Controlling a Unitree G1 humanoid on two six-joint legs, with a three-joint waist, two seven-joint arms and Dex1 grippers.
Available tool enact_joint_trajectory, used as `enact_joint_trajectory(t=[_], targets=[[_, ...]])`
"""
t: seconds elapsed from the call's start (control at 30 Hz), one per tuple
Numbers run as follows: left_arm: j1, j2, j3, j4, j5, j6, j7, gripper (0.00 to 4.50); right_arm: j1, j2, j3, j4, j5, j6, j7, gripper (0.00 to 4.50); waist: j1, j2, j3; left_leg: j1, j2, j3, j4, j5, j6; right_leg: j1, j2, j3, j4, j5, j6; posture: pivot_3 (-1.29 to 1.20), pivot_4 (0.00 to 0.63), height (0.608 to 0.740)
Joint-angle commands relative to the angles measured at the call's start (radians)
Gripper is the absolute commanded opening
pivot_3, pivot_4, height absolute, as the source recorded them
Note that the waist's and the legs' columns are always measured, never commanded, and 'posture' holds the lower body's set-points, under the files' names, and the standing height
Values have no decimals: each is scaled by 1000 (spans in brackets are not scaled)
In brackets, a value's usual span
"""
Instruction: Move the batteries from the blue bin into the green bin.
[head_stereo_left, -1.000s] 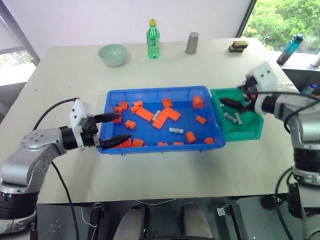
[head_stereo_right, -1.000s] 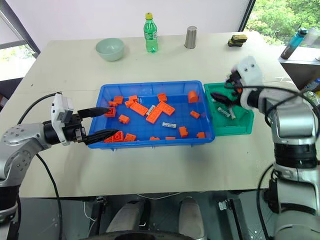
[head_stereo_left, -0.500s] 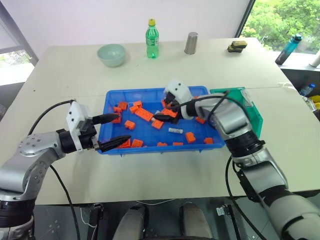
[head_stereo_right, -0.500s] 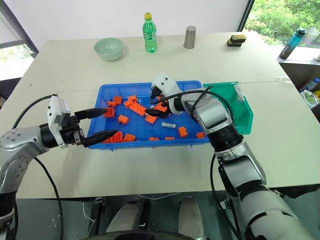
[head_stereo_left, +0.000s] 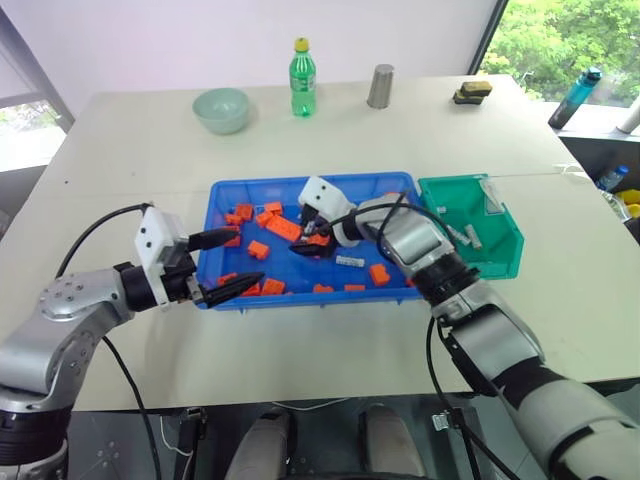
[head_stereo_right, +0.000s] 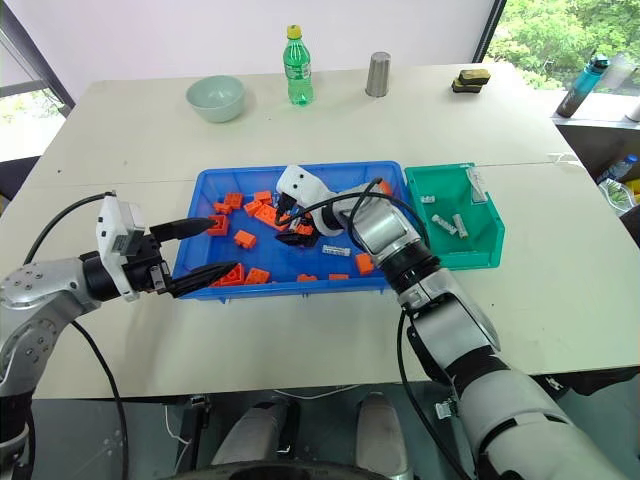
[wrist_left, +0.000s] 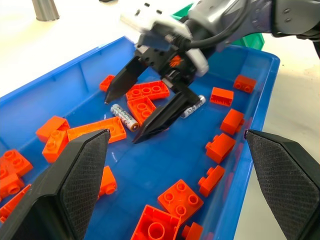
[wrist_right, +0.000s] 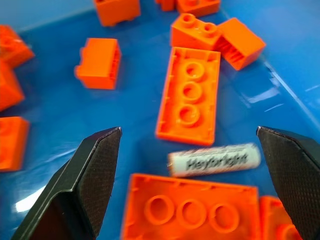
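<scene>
Right now I'm on the reach step: battery (wrist_left: 123, 116) lies flat on the floor of the blue bin (head_stereo_left: 232, 190), between the orange bricks (wrist_left: 145, 97), and my right claw (wrist_left: 136, 116) hangs just above it, fingers spread wide, nothing in them. In the right wrist view the same battery (wrist_right: 214, 160) sits between the two black fingers (wrist_right: 93, 171), wedged against a long brick, printed label up, silver-grey with a white wrap. A second battery (wrist_left: 192, 106) lies just to the right of the right claw, near a small brick. So at least two are left in the blue bin, as far as I can tell.

Next move, my guess: drop the claw the rest of the way, straddle the battery across its short axis, close, lift, carry over to the green bin (head_stereo_right: 487, 245). Bricks touch it on one side, so a finger may land on a brick or drag one along.

Green bin sits just beside the blue bin's right end, on the surface (head_stereo_left: 130, 140); a few batteries lie in it already (head_stereo_right: 441, 224).

Left claw (head_stereo_left: 228, 264) is open too, empty, parked at the blue bin's left end, one finger over the rim. Bowl, green bottle and metal cup stand well apart at the far side.
</scene>
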Motion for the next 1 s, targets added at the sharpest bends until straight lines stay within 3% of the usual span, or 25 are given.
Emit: enact_joint_trajectory(t=[0.03,0.4,0.53,0.73,0.87,1.0], targets=[[-3,1,39,-30,-25,-5,9,4500,-44,12,-19,39,-20,-53,15,4464,-1,0,0,0,0,0,0,0,0,0,0,0,0,0,0,0,150,727],[-17,2,28,-27,-34,-7,23,4500,-66,-3,-22,171,-65,-168,122,4464,-2,0,0,0,0,0,0,0,0,0,0,0,0,0,0,0,150,727],[-29,1,25,-24,-35,-6,26,4500,-77,15,-41,227,-72,-194,107,3185,-2,0,0,0,0,0,0,0,0,0,0,0,0,0,0,0,150,727],[-50,3,30,-7,-42,0,23,4500,-64,-4,-96,135,-42,-144,109,3147,-1,0,0,0,0,-1,0,0,0,0,0,-1,0,0,0,0,150,727],[-67,2,12,10,-36,-4,10,4500,-35,-45,-175,-11,17,2,110,3147,1,0,0,0,0,-1,0,0,0,0,0,-1,0,0,0,0,150,727],[-102,-1,-11,42,-28,-10,-7,4500,8,-78,-160,-92,4,39,112,3147,1,0,0,0,0,-1,0,0,0,1,0,-1,0,0,0,0,150,727]])
